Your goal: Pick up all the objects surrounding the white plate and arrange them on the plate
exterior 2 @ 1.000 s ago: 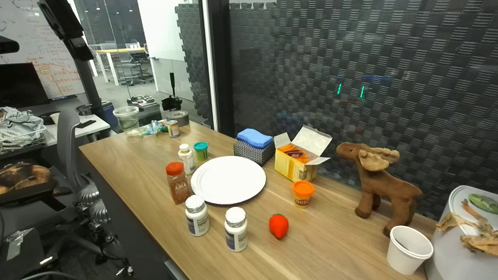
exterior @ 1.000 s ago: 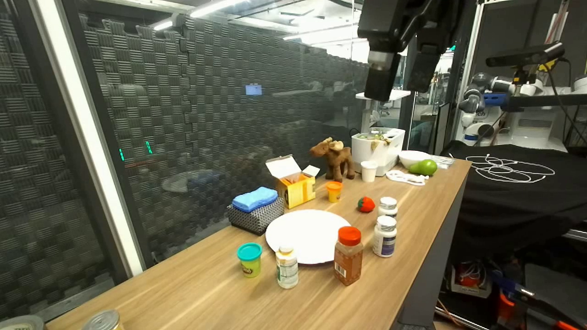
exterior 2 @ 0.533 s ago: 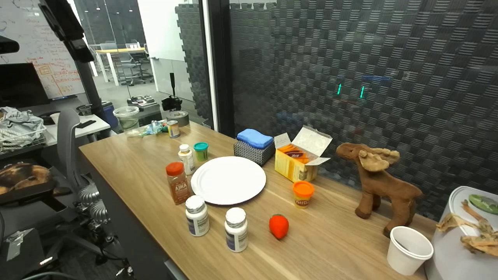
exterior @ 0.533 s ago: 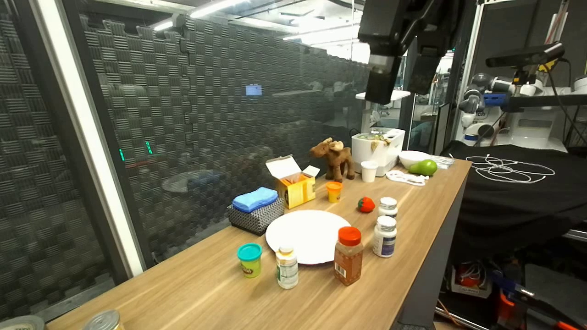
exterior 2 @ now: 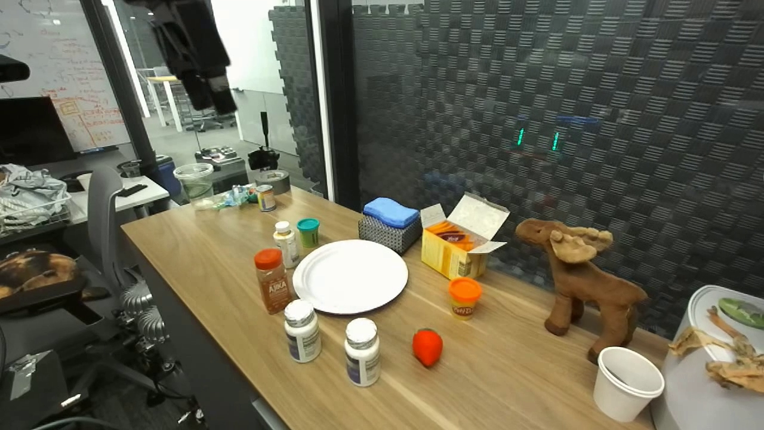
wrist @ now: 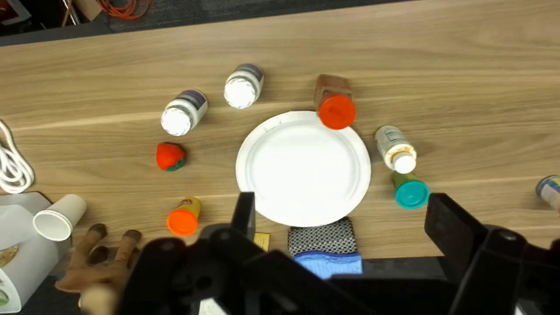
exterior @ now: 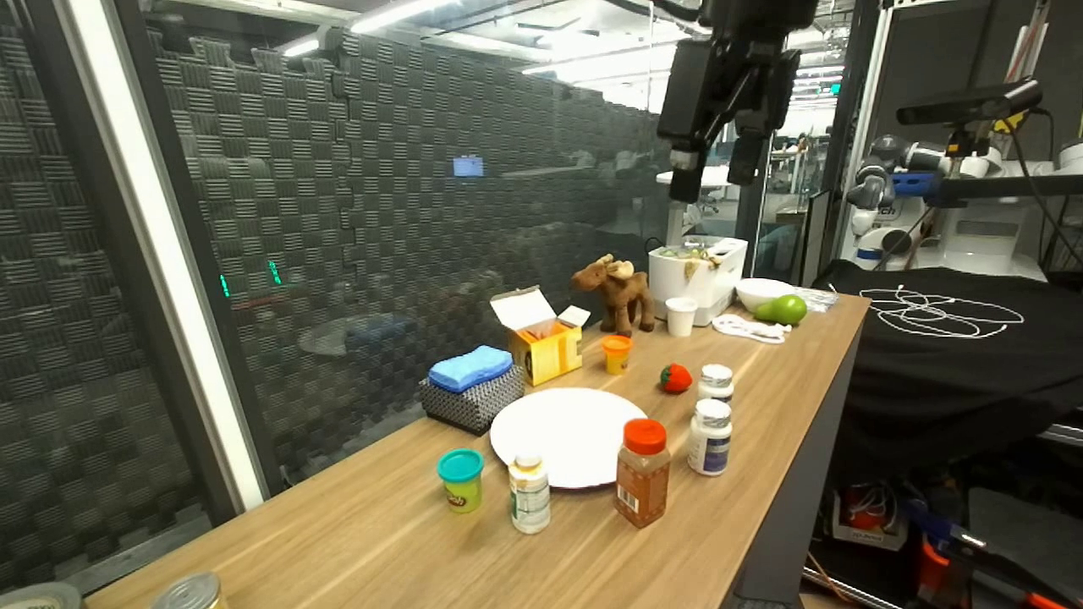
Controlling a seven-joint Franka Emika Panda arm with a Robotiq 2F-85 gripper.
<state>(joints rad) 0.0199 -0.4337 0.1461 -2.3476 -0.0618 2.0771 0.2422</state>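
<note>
The pincer (exterior: 716,179) hangs high over the table (exterior 2: 203,239), jaws wide apart and holding nothing. The plate (wrist: 302,175) lies nearer the table's wall-side edge, with none of the objects on it yet. Toward the room-side edge stand the spice bottle (exterior 2: 274,283), a white bottle (exterior 2: 302,340) and its twin (exterior 2: 362,358); the strawberry (exterior 2: 428,346) and orange tub (exterior 2: 464,298) sit toward one end, the pill bottle (exterior 2: 286,246) and green tub (exterior 2: 309,234) toward the other.

The step looks to be the first pick. Come straight down over an upright body, turn the jaws so each finger drops beside it, and close below the lid; go gently on the strawberry, which may be soft. The pill bottle and green tub stand close together, so grip across the line that joins them and keep fingers out of the gap. Set each thing down flat, well inside the rim, wall side first to leave room.

The spice bottle reads AJIKA and shows a barcode on another face. Both tubs carry what looks like Play-Doh lettering, too small to be sure. The white bottles' print cannot be made out.
</note>
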